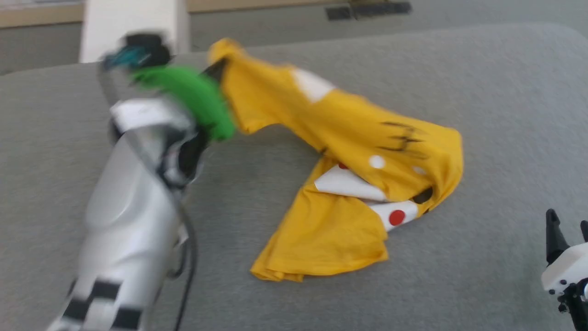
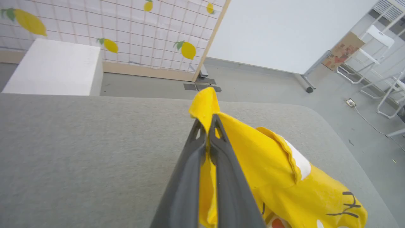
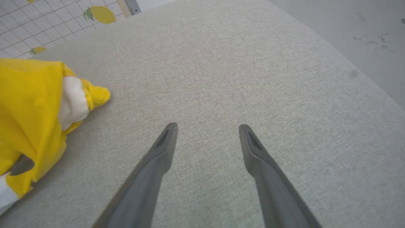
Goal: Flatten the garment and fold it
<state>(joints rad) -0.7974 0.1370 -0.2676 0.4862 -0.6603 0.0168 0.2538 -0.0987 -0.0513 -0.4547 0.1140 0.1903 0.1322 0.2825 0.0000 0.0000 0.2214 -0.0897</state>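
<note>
The garment point(image 1: 349, 151), a bright yellow T-shirt with white patches, red dots and black stripes, lies crumpled on the grey table point(image 1: 459, 82). One end of it is lifted toward the far left. My left gripper point(image 1: 216, 71) is shut on that raised end, and in the left wrist view the garment point(image 2: 269, 158) is pinched between the closed fingers point(image 2: 208, 126). My right gripper point(image 1: 567, 225) hovers at the lower right, apart from the shirt. In the right wrist view the gripper point(image 3: 207, 128) is open over bare fabric, with the garment point(image 3: 31, 104) off to its left.
A white box point(image 1: 133, 23) stands beyond the table's far left edge. Behind it is a lemon-print screen point(image 2: 126, 28), with white chairs point(image 2: 376, 44) on the floor at the right. The table's rounded far right corner point(image 2: 316, 114) drops to the grey floor.
</note>
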